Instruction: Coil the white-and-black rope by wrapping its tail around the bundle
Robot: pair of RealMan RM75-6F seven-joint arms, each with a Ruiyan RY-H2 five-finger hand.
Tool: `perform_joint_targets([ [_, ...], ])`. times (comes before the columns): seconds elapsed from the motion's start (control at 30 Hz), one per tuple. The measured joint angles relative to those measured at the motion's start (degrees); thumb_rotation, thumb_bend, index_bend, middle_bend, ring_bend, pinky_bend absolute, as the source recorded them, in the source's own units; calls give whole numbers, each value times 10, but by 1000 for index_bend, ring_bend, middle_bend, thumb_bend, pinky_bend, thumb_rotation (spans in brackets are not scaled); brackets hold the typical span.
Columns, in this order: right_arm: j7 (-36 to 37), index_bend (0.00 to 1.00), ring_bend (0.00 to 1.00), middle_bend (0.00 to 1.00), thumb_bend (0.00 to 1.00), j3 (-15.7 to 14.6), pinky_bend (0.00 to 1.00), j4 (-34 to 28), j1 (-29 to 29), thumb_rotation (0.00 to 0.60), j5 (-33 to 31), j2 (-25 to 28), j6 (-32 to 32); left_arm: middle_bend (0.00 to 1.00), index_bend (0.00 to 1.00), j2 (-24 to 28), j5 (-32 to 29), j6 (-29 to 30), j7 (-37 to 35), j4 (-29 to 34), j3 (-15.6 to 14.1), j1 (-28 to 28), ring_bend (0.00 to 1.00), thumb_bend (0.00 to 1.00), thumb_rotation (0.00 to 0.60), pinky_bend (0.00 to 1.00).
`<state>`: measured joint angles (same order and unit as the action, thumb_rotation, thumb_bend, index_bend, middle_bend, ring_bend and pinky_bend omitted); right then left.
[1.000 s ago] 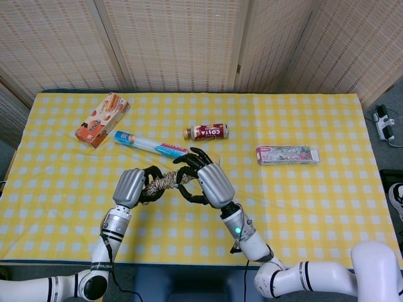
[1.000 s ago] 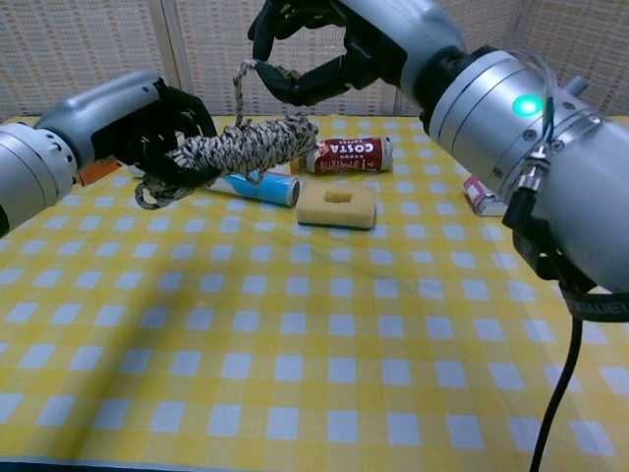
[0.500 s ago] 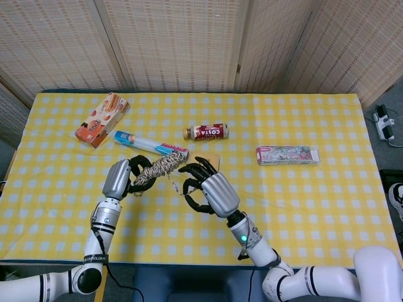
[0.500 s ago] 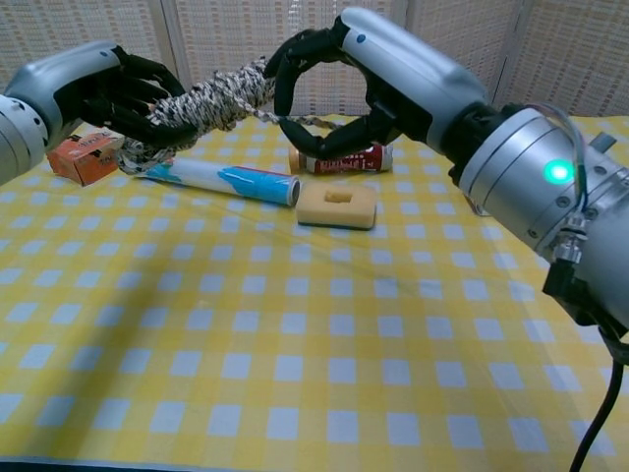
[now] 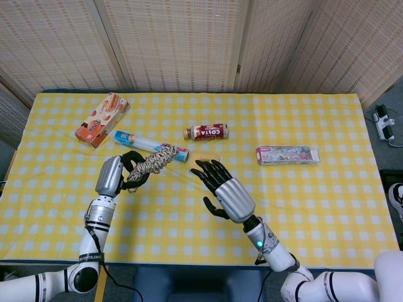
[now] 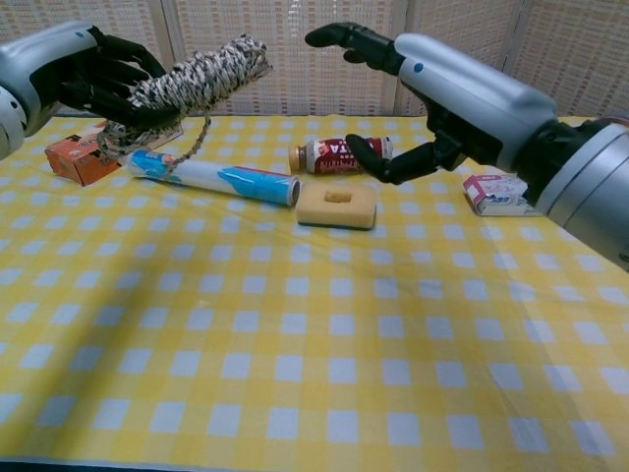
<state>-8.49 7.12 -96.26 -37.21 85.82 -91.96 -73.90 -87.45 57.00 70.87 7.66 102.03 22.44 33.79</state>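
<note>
Bright, even light; soft shadows; sharp focus

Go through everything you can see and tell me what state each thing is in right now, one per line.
rope bundle: coiled, held above the table, short tail dangling
left hand: grips the rope bundle
right hand: fingers spread, holds nothing
coffee bottle: lying on its side
blue-and-white tube: lying flat
sponge: flat on table
orange box: lying flat

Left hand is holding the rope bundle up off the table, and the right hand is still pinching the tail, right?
Not quite. The left hand holds the rope bundle up, but the right hand is open and empty, as the chest view shows; the tail dangles free.
</note>
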Motion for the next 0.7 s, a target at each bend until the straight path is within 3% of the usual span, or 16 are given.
perform_joint_targets([
  [0.2, -13, 0, 20, 1, 573, -6, 0, -21, 34, 600, 0, 46, -29, 803, 785, 6, 26, 17, 10, -9, -9, -2, 672, 754, 600, 547],
  [0.33, -22, 10, 72, 65, 574, -14, 0, -33, 60, 600, 2, 90, -49, 803, 785, 14, 42, 24, 11, -13, -17, -6, 671, 754, 600, 542],
  [0.57, -28, 16, 39, 14, 574, -55, 0, -55, 123, 600, 9, 197, -77, 803, 785, 24, 62, 30, 1, -18, -29, -15, 670, 754, 600, 541],
  [0.7, -19, 0, 21, 1, 573, -81, 0, -56, 171, 600, 11, 226, -107, 803, 785, 25, 69, 33, -9, -20, -31, -18, 670, 754, 600, 535],
])
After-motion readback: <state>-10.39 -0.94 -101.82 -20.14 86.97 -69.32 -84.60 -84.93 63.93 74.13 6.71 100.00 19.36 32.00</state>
